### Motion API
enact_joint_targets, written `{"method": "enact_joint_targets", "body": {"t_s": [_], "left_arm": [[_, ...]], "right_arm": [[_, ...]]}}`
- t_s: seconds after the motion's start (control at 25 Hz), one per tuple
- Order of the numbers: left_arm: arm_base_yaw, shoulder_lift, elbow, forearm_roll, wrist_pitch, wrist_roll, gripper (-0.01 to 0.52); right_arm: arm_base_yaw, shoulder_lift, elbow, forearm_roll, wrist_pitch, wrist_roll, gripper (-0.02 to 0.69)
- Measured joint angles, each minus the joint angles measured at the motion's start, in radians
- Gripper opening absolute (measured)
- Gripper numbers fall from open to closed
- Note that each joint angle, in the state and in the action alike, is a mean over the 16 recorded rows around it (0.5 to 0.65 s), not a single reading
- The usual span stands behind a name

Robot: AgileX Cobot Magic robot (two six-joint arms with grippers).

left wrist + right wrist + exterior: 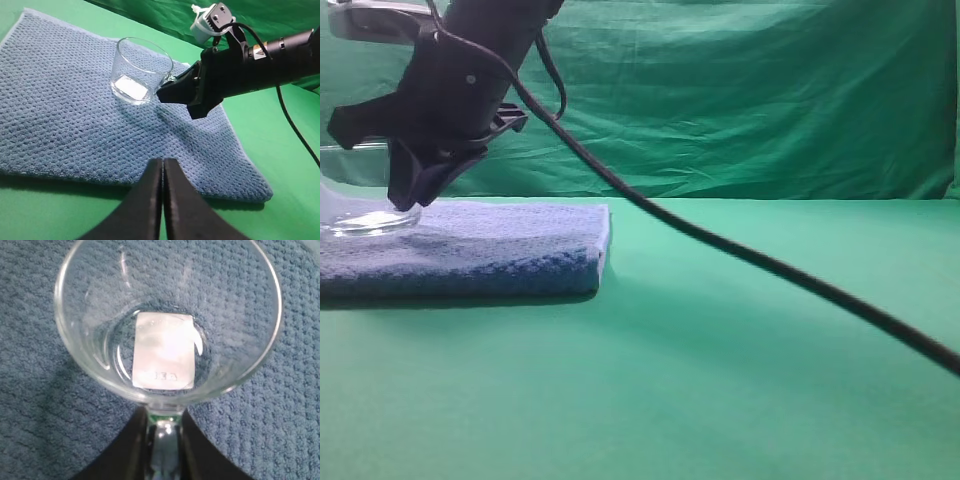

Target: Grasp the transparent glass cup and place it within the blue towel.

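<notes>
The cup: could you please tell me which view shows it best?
The left wrist view: the whole cup stands upright on the towel, handle toward the right hand. The right wrist view looks down into it, rim cropped; the high view shows only part of it at the edge.

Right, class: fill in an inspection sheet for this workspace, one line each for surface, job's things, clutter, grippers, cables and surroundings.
Surface: green cloth-covered table.
Job's things: transparent glass cup stands upright on the blue towel, which lies flat; a white label shows at the cup's base.
Clutter: nothing seen.
Grippers: right gripper at the cup's handle, a finger on each side of it, whether gripping cannot be told; left gripper shut, at the towel's near edge, holding nothing.
Cables: black cable runs from the right arm across the table.
Surroundings: green backdrop curtain behind the table.
</notes>
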Motion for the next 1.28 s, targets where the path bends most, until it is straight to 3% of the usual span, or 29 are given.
{"method": "enact_joint_targets", "body": {"t_s": [0.2,0.56,0.68,1.28], "left_arm": [[0.000,0.000,0.000,0.000,0.000,0.000,0.000],[0.000,0.000,0.000,0.000,0.000,0.000,0.000],[0.000,0.000,0.000,0.000,0.000,0.000,0.000],[0.000,0.000,0.000,0.000,0.000,0.000,0.000]], "right_arm": [[-0.019,-0.075,-0.001,-0.027,0.141,0.143,0.357],[-0.050,-0.315,0.074,-0.119,0.294,0.310,0.075],[-0.055,-0.429,0.160,-0.151,0.285,0.340,0.017],[-0.057,-1.177,0.960,-0.210,-0.044,0.378,0.000]]}}
